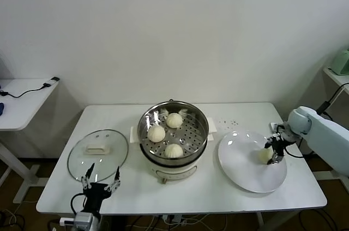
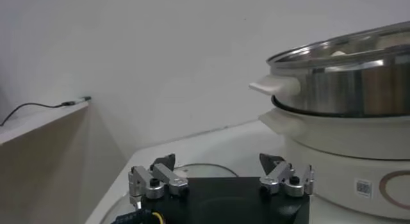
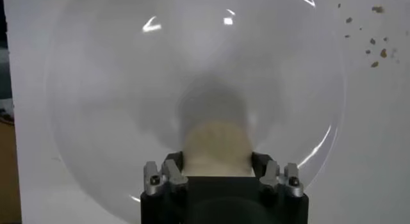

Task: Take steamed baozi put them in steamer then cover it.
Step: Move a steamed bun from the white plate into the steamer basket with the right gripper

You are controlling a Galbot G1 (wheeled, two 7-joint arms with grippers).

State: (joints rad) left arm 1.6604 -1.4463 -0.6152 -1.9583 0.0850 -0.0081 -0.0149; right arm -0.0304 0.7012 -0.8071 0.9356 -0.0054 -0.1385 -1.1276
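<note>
Three steamed baozi lie on the perforated tray of the steamer, a steel pot on a white base at the table's middle. Another baozi rests on the white plate to its right. My right gripper is closing on that bun; in the right wrist view the fingers stand on both sides of the baozi over the plate. The cover, a glass lid with a white handle, lies flat left of the steamer. My left gripper stands open at the table's front edge, just before the lid, holding nothing.
A side table with a black cable stands at far left. Small crumbs dot the tabletop behind the plate. The steamer rises close beside my left gripper in the left wrist view.
</note>
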